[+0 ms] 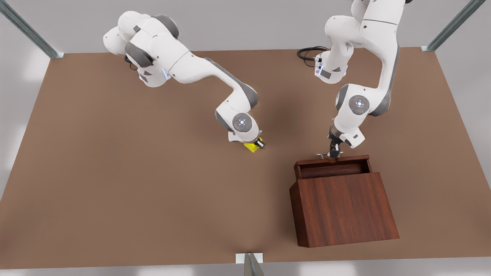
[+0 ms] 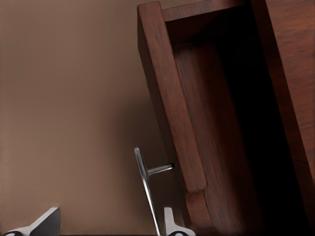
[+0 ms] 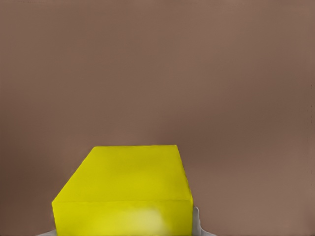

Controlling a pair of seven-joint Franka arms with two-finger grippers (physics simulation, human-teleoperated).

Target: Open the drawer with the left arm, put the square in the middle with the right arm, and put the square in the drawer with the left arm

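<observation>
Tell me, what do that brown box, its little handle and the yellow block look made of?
The box looks like dark reddish wood, with visible grain and a satin sheen. Its handle seems polished metal, being thin and silvery. The yellow block looks like smooth plastic, though a uniform matte color leaves that open.

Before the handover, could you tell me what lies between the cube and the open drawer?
Nothing: in the front view, only bare tabletop separates the cube, held in the right gripper, from the drawer, where the left gripper is at the handle.
</observation>
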